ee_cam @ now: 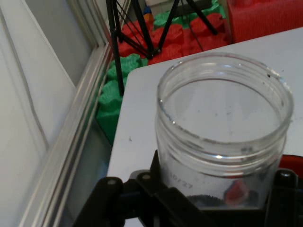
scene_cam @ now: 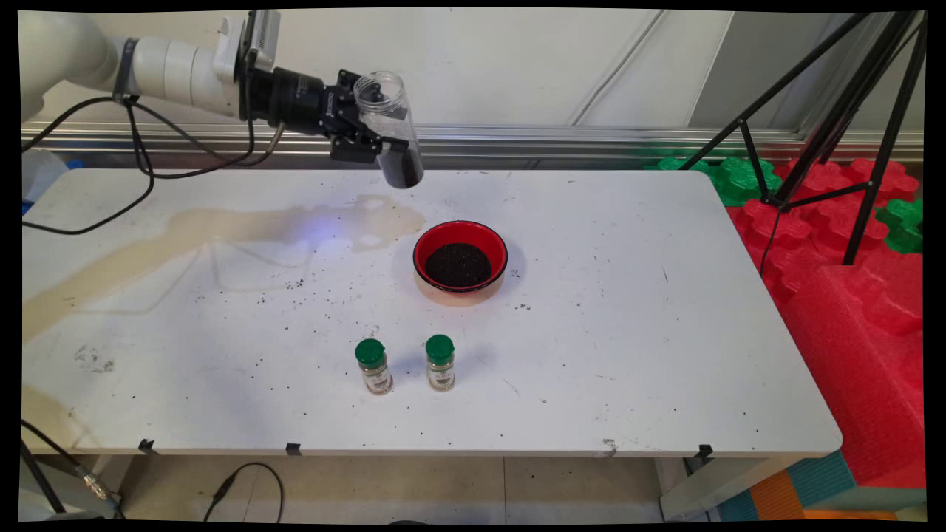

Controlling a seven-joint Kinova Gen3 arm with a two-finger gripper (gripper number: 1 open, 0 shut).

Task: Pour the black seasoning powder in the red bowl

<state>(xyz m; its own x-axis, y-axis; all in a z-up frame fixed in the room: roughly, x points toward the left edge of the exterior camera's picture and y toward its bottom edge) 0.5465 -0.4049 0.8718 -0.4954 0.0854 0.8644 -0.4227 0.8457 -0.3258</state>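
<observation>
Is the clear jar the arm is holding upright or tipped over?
Nearly upright, leaning slightly. The clear jar sits in the tool mouth up, lidless, with dark grains settled in its bottom, above the table.

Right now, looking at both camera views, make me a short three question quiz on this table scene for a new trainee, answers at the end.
1. True or false: the black two-finger gripper holds a clear plastic jar above the white table.
2. How many small green-capped spice bottles stand on the table?
3. What sits in the round red bowl? A) dark grains B) water C) nothing

Key: 1 true, the open jar has dark grains at its lower end. 2 two, side by side, nearer the camera than the bowl. 3 A.
</observation>
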